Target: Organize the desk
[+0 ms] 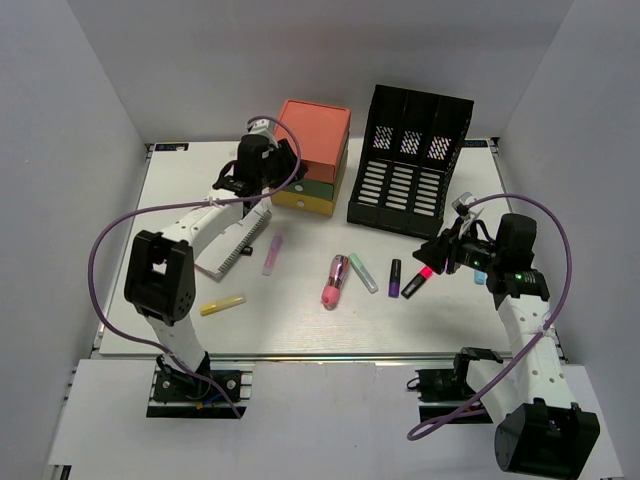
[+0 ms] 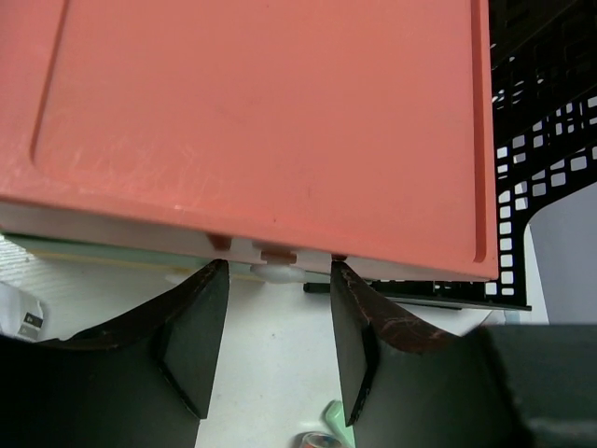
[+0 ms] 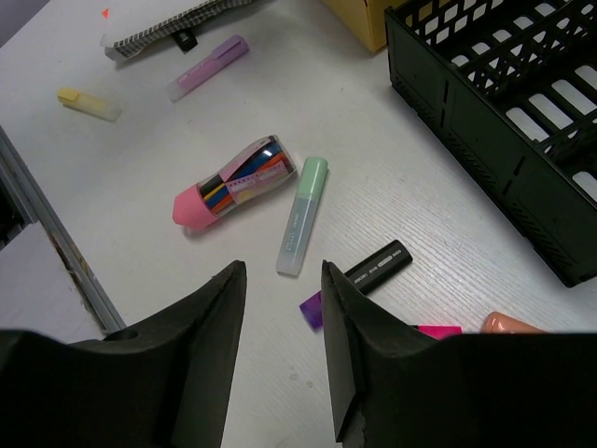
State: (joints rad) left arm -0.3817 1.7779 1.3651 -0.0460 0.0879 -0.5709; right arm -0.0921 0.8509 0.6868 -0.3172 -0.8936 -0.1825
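From above, I see the white worktop [image 1: 300,325] spread under both arms, its metal rail along the near edge. At its far side stand the orange, green and yellow drawer box [image 1: 315,140] and, just right of it, the black file rack [image 1: 412,165]. The left pincer [image 1: 258,165] sits against the box's left front; the right pincer [image 1: 441,256] hovers near the rack's front right corner. Pens lie loose between them: a yellow highlighter [image 1: 222,304], a lilac marker [image 1: 272,254], a pink pen case [image 1: 334,282] and a pale green marker [image 1: 362,273].

On my left wrist camera the pincer's jaws stand apart with nothing clamped, their tips just short of the box's orange top, a small white tab [image 2: 278,273] in line with the gap.

On my right wrist camera the jaws are likewise apart and empty, hanging over bare worktop near a black marker [image 3: 378,266].
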